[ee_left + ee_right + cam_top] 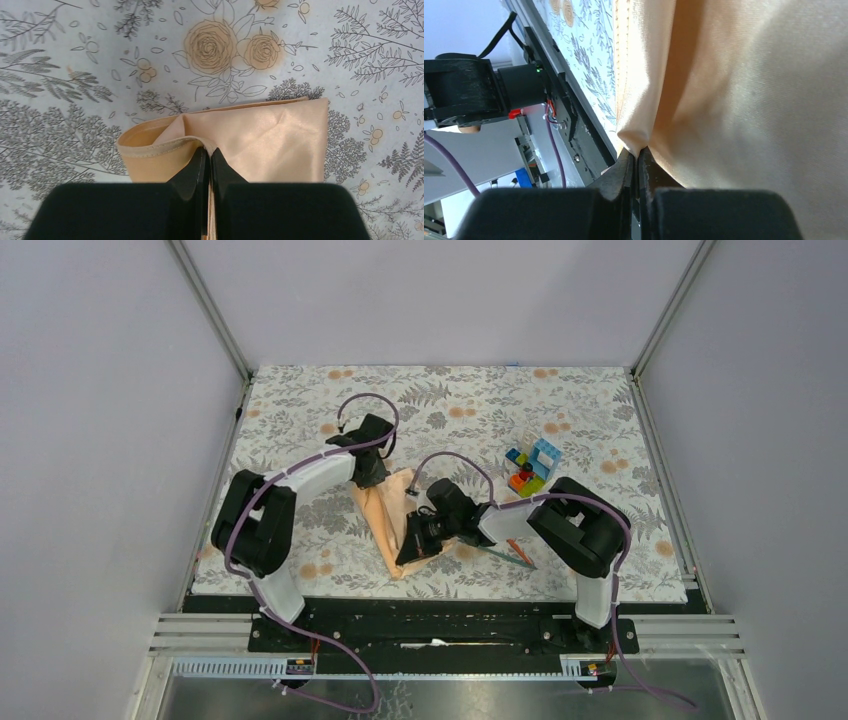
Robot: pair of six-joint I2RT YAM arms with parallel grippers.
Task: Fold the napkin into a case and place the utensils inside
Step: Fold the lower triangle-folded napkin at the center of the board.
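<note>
Your left hand [209, 150] is pinched shut on a hemmed edge of the napkin [270, 142], and your right hand [636, 152] is clamped on another fold of it. The cloth lies partly folded on the floral mat [480, 400], not a finished case yet. The utensils [515, 548] lie outside it, just to its right, partly hidden by your right arm. You can't tell how many layers the fold has.

No legible text, label, brand, number or sign in any view — nothing to read.
</note>
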